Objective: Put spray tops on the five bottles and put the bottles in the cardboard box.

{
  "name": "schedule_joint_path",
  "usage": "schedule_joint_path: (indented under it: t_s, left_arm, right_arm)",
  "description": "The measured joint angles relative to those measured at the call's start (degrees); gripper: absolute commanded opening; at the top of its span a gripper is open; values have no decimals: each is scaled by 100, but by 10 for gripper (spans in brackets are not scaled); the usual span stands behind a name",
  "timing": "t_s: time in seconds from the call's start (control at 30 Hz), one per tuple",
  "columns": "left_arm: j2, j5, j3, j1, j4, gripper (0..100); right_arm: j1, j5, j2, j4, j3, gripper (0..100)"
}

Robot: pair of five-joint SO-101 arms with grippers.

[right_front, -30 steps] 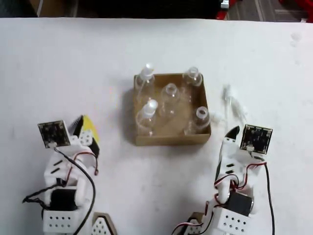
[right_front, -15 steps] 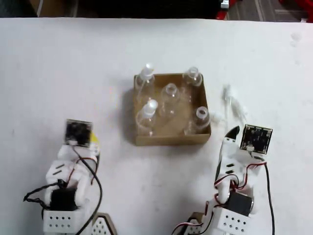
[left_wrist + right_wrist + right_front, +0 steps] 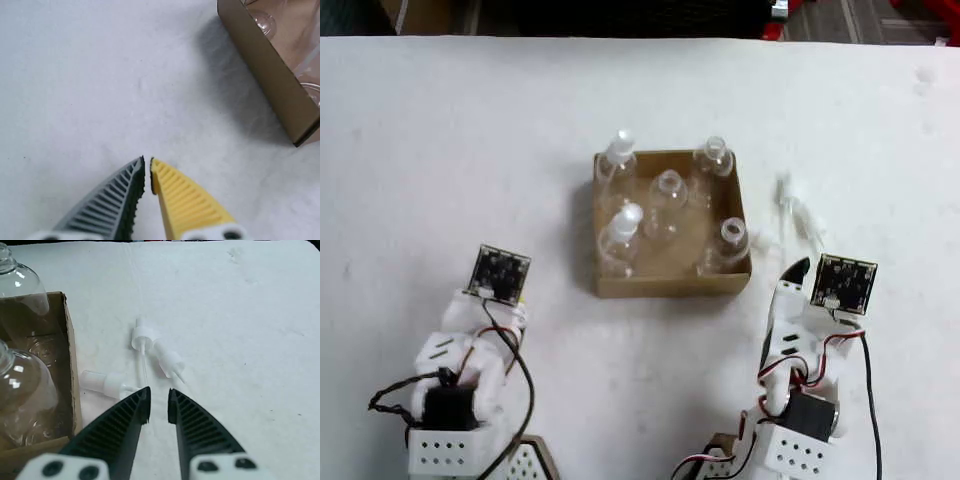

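Observation:
The cardboard box [image 3: 668, 285] sits mid-table with five clear bottles upright in it. Two bottles [image 3: 620, 155] [image 3: 622, 225] carry white spray tops. The other three [image 3: 667, 187] [image 3: 713, 152] [image 3: 731, 234] have bare necks. Three loose spray tops [image 3: 142, 335] [image 3: 170, 362] [image 3: 107, 381] lie on the table just right of the box, also seen in the high view [image 3: 798, 208]. My right gripper [image 3: 159, 396] is slightly open and empty, a short way short of them. My left gripper [image 3: 147, 167] is shut and empty over bare table, left of the box's near corner [image 3: 280, 85].
The white table [image 3: 470, 130] stretches wide to the left of and behind the box. Both arm bases [image 3: 445, 420] [image 3: 800, 425] stand at the near edge. Dark floor lies beyond the table's far edge.
My left arm has swung right toward the box and drawn back a little; its wrist camera now covers most of the yellow finger. The right arm, box and spray tops have not moved.

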Motion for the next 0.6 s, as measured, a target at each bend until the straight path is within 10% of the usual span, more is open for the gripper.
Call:
schedule_joint_path:
  t_s: [0.6]
  left_arm:
    - [0,-53,0,141,-70,24]
  right_arm:
    - [396,0,0,-976,-70,67]
